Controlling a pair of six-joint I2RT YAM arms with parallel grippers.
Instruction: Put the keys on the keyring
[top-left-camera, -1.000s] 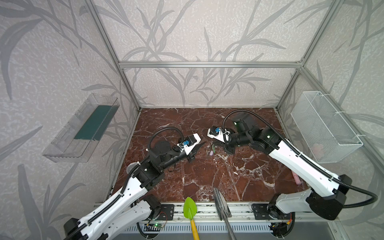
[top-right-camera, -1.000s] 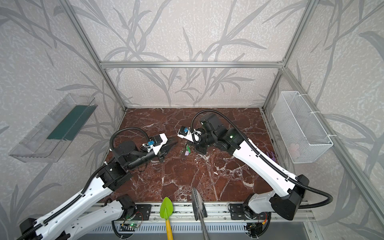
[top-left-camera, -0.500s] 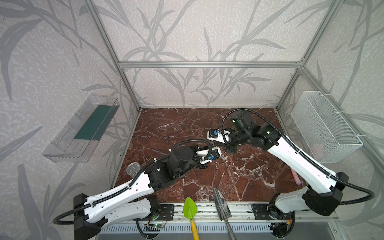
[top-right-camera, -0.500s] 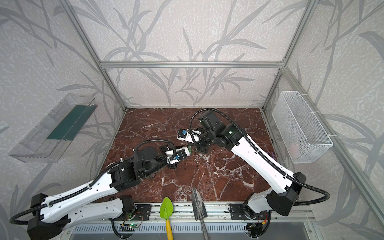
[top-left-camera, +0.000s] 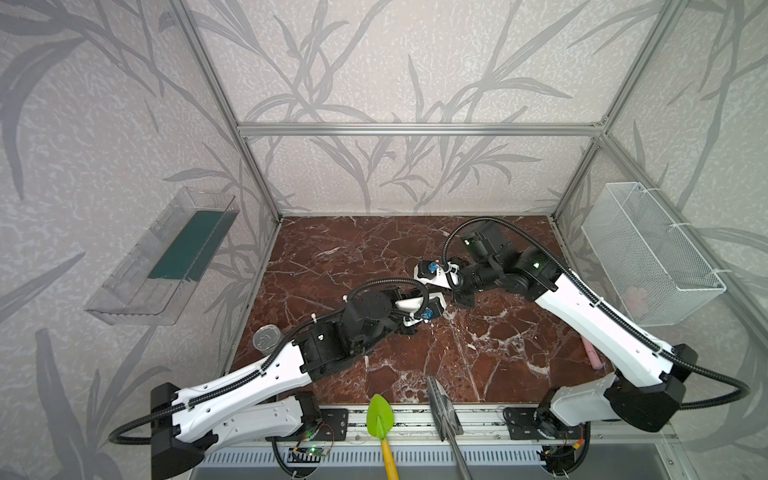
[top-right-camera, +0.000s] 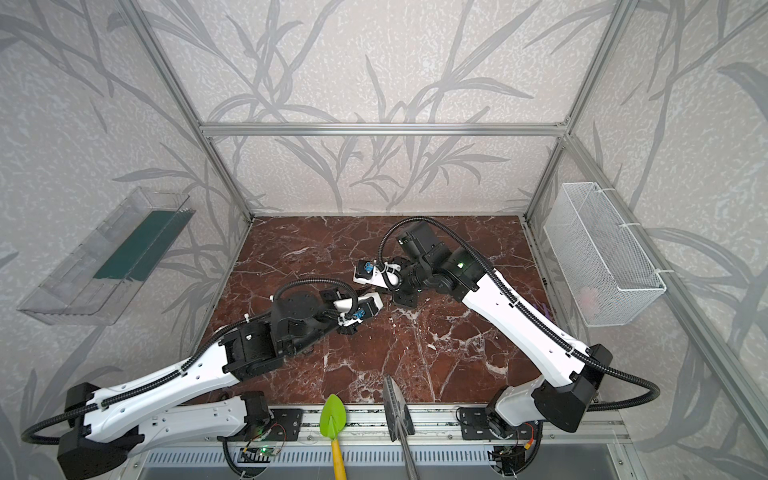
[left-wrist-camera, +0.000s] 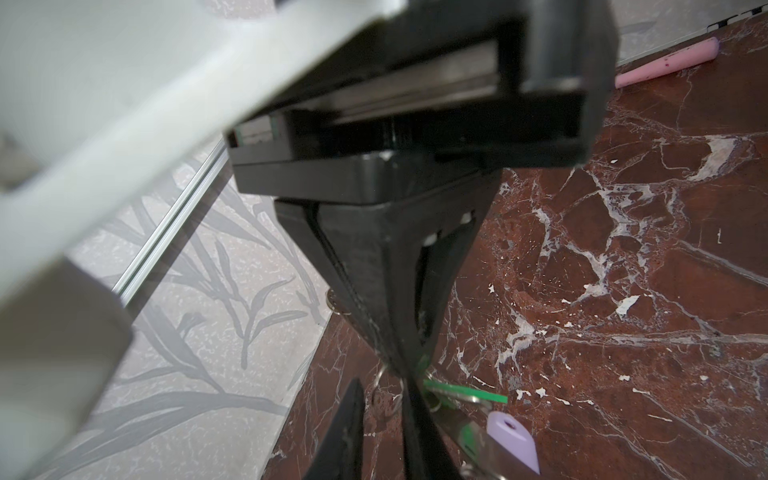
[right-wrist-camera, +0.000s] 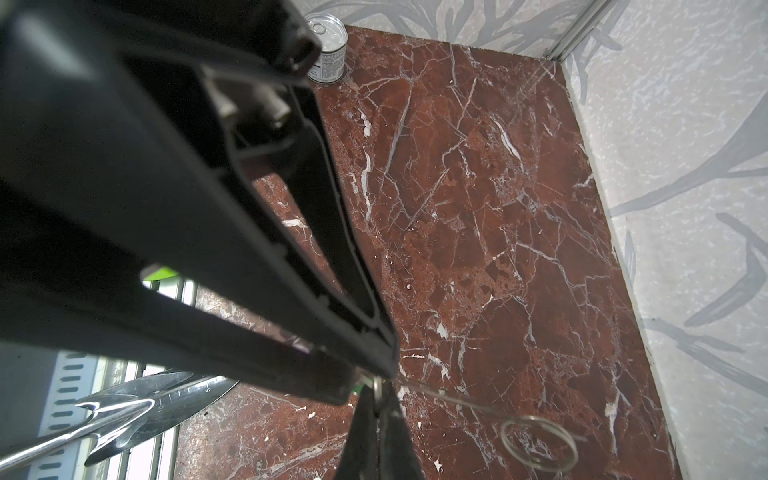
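- Threading looks like the step in hand. In the left wrist view, the left claw (left-wrist-camera: 384, 415) is slightly apart around the keyring (left-wrist-camera: 382, 395). The green key (left-wrist-camera: 461, 392) and lilac key (left-wrist-camera: 513, 440) hang from it. We would close gently on the ring wire only, and keep it level.
- Right wrist view: the right claw (right-wrist-camera: 376, 372) is pressed together at the bunch. We cannot tell if it pinches ring or key. It should hold steady while the left one works. A thin wire loop (right-wrist-camera: 538, 444) lies nearby, so avoid snagging it.
- Top views: keys are hidden under the wrists. A second ago the left arm (top-left-camera: 249, 378) sat well apart from the right arm (top-left-camera: 590, 307). It has since stretched to the centre, and the right arm has barely shifted.
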